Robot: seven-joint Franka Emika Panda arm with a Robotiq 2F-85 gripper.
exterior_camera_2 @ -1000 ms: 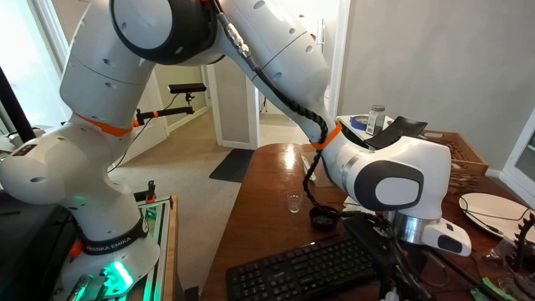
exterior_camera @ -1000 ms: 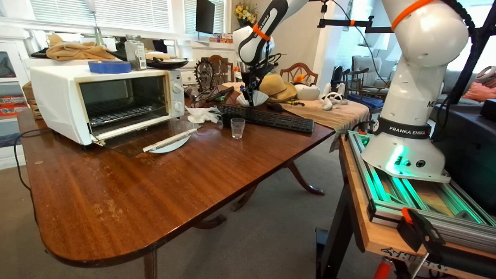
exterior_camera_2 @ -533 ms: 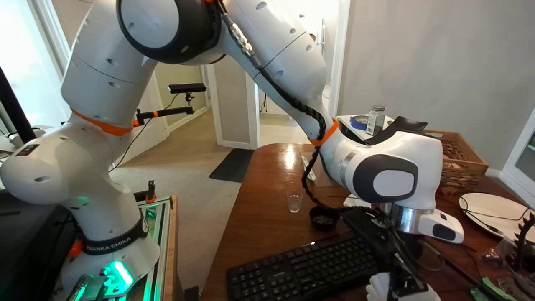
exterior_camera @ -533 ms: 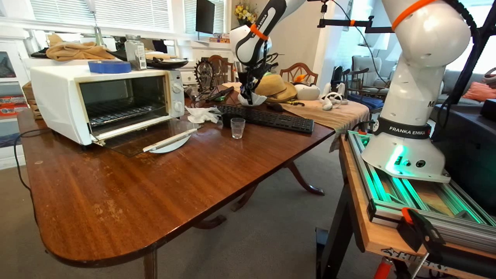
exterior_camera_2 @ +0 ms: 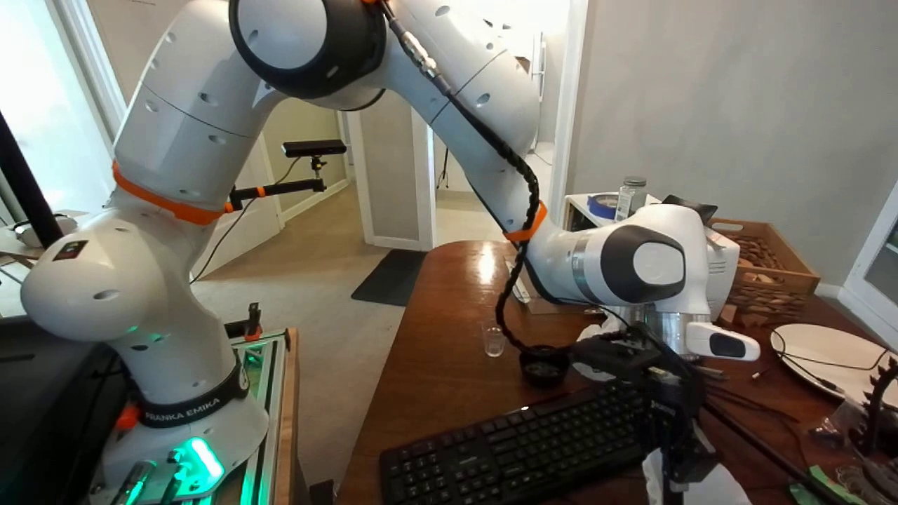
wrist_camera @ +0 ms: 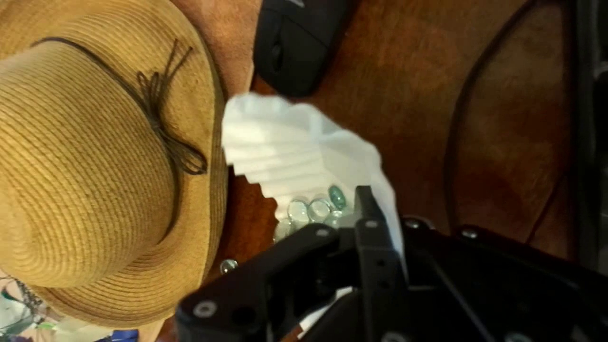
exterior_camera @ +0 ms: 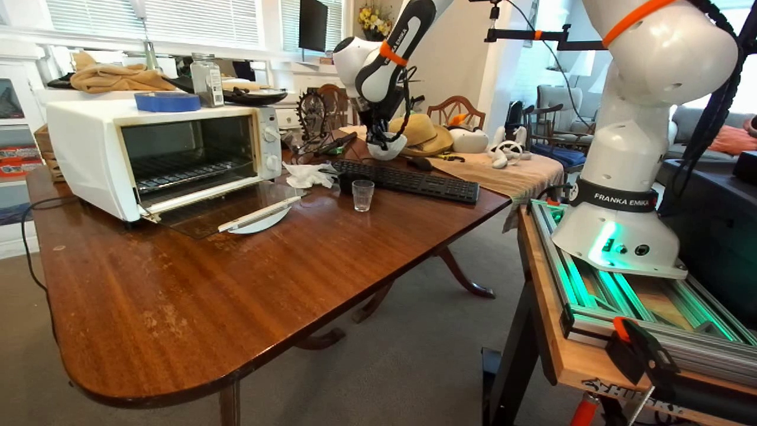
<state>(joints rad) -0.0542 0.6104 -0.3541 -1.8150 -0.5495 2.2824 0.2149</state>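
A white pleated paper cup [wrist_camera: 294,147], like a coffee filter, has my gripper [wrist_camera: 380,209] shut on its side wall in the wrist view. One black finger [wrist_camera: 368,209] stands inside the cup; the paper hides most of the opposite one. Several clear and greenish glass beads [wrist_camera: 308,211] lie in the cup, partly covered by the gripper's linkage. A loose bead [wrist_camera: 229,266] rests on the table beside it. Both exterior views show the gripper [exterior_camera: 384,145] at the paper cup [exterior_camera_2: 708,484]. Whether the cup's base touches the table I cannot tell.
A straw hat [wrist_camera: 95,156] and a black mouse [wrist_camera: 294,47] lie close to the cup. Around the hand are a keyboard [exterior_camera_2: 505,452], a black bowl [exterior_camera_2: 544,368] and a white plate [exterior_camera_2: 835,358]. Farther off stand a drinking glass [exterior_camera: 362,196] and a toaster oven [exterior_camera: 89,142], door down.
The jaws have closed on the paper cup's wall. In both exterior views the wrist has shifted and tilted, and the cup looks more folded and slightly moved.
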